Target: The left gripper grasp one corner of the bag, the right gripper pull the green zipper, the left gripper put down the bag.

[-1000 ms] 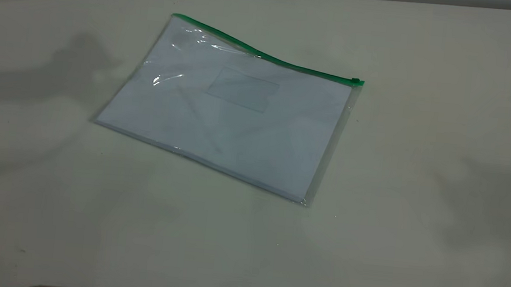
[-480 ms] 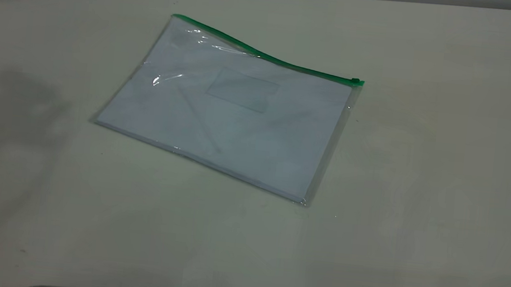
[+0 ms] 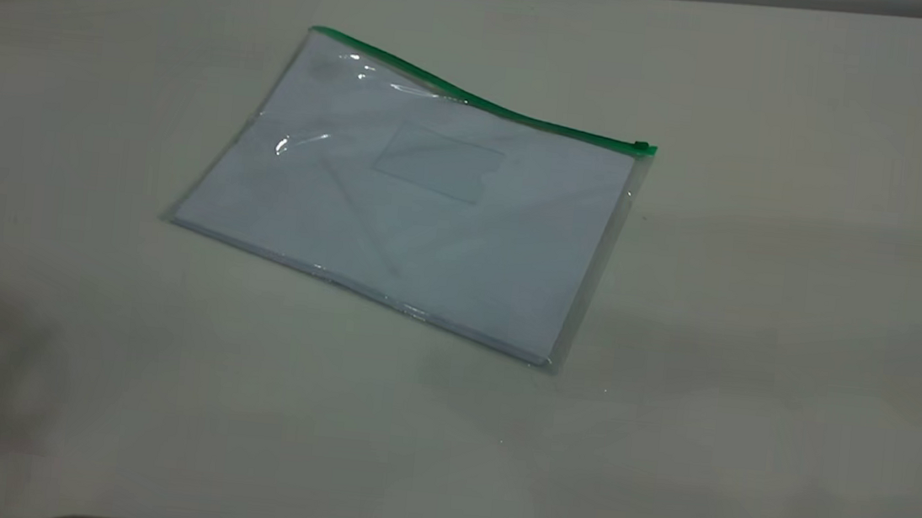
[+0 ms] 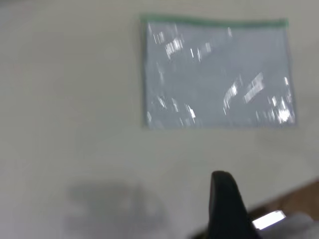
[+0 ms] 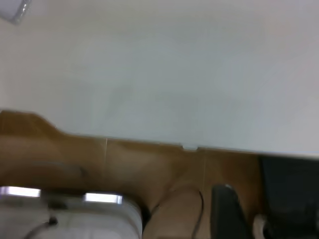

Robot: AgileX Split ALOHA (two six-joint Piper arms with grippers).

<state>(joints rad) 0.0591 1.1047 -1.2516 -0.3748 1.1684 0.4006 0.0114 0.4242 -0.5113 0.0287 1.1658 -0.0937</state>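
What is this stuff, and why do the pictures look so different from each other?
A robot with two arms sits at a table. One picture comes from a camera looking down at the table. The other two come from cameras on the robot's wrists. On the table lies a see-through bag with paper inside and a green zipper along its far edge. Its little slider sits at the end. The left wrist camera sees the bag from farther off, plus one black finger of its gripper. The right wrist camera sees the table edge and the floor. Nothing is being held.
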